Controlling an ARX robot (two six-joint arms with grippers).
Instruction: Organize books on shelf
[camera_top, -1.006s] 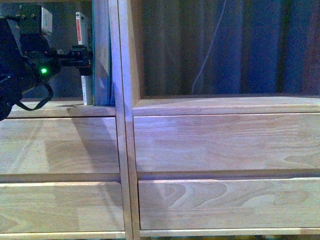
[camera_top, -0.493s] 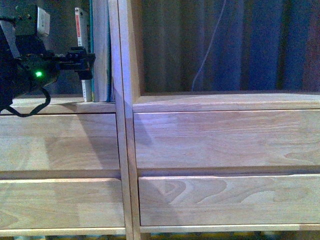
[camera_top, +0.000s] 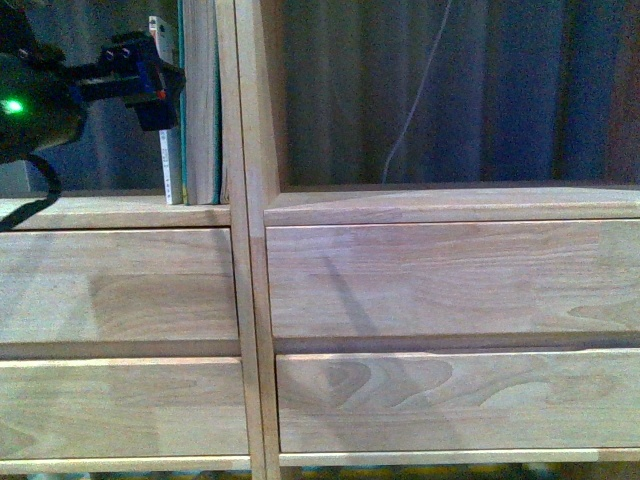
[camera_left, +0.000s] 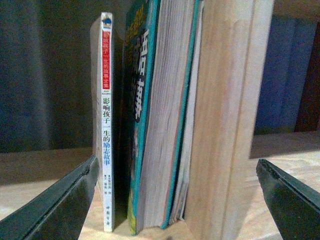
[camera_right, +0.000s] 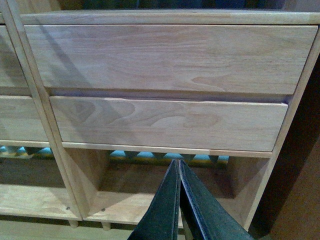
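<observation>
In the left compartment above the drawers, the thin white-spined paperback (camera_left: 107, 125) and thick teal-covered book (camera_left: 160, 120) stand upright against the light-wood shelf divider (camera_left: 225, 115). The left hand (camera_left: 175, 200) is spread wide, empty; the right hand (camera_right: 179, 200) is closed. Placement appears complete; next, retract clear.

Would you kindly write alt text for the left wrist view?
Two books stand upright against a light-wood shelf divider: a thin white-spined paperback and a thicker teal-covered book. The open left gripper frames them, touching neither.
</observation>
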